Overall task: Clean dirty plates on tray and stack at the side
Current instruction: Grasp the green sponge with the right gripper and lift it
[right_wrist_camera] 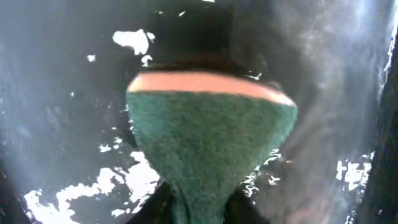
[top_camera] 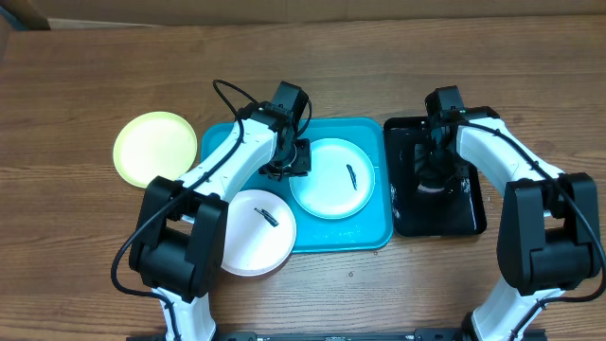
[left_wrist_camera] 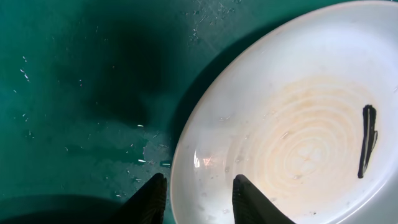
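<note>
Three plates in view. The pale blue plate (top_camera: pixel 331 180) lies inside the turquoise tray (top_camera: pixel 365 235), right of centre, with a dark smear (top_camera: pixel 351 176) on it. The white plate (top_camera: pixel 248 242) sits over the tray's near-left corner, partly on the rim and partly out over the table (top_camera: pixel 95 265). It has a short black mark (top_camera: pixel 267 216) on it, and my left arm crosses its left side. The yellow-green plate (top_camera: pixel 154 147) is flat on the table, left of the tray and apart from it.

My left claw (top_camera: pixel 287 163) is down at the pale blue plate's left edge. In the wrist view my fingers (left_wrist_camera: pixel 152 199) straddle that rim, one outside over the wet tray floor and one over the plate. The jaws are narrowly apart with the rim between them, not pinched.

My right claw (top_camera: pixel 434 178) is over the black tray (top_camera: pixel 473 213), which is just right of the turquoise tray. It is clamped on a green sponge (right_wrist_camera: pixel 211 143) with a peach back layer. The sponge points down at the wet black floor. Contact: cannot tell.
</note>
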